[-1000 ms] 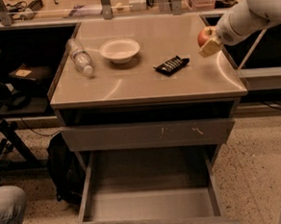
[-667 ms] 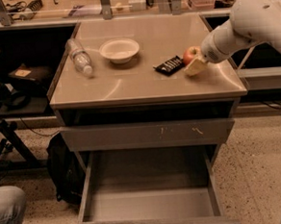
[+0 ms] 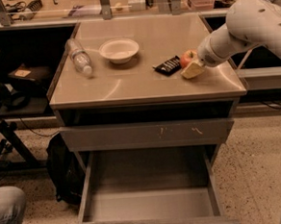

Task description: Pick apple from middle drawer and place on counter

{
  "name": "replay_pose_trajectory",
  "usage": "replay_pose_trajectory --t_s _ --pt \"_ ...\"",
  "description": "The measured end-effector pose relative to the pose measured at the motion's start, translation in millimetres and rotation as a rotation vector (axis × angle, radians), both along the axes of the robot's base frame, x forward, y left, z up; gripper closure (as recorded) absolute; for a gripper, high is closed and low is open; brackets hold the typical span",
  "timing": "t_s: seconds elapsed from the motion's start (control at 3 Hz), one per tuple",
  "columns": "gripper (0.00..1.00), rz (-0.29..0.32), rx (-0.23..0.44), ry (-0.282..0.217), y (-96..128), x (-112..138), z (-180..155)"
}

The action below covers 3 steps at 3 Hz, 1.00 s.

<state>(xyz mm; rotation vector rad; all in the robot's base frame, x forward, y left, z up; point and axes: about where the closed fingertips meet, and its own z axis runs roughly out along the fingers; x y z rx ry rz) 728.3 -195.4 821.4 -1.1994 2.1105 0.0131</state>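
The red apple (image 3: 188, 58) is at the right side of the tan counter (image 3: 143, 85), right beside a black packet (image 3: 167, 66), at or just above the surface. My gripper (image 3: 191, 65) comes in from the right on the white arm and is opening around the apple, with one pale finger (image 3: 193, 71) below it. The middle drawer (image 3: 147, 205) is pulled open at the bottom and its grey floor is bare.
A white bowl (image 3: 119, 50) and a lying clear plastic bottle (image 3: 80, 57) are on the counter's left half. A shut drawer front with pale scratches (image 3: 147, 134) sits above the open drawer. A black backpack (image 3: 62, 170) stands left of the cabinet. A cluttered workbench (image 3: 123, 6) runs behind.
My gripper has carried the apple left and down from near the counter's right edge to low over the counter beside the black packet.
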Motion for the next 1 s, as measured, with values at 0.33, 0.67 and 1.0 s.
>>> replay_pose_trajectory --t_s 0.33,0.67,1.0 --pt "0.58 0.0 0.0 0.0 0.0 0.0 0.0" --pt "0.36 0.0 0.0 0.0 0.0 0.0 0.0" --pt "0.12 0.0 0.0 0.0 0.1 0.0 -0.1"
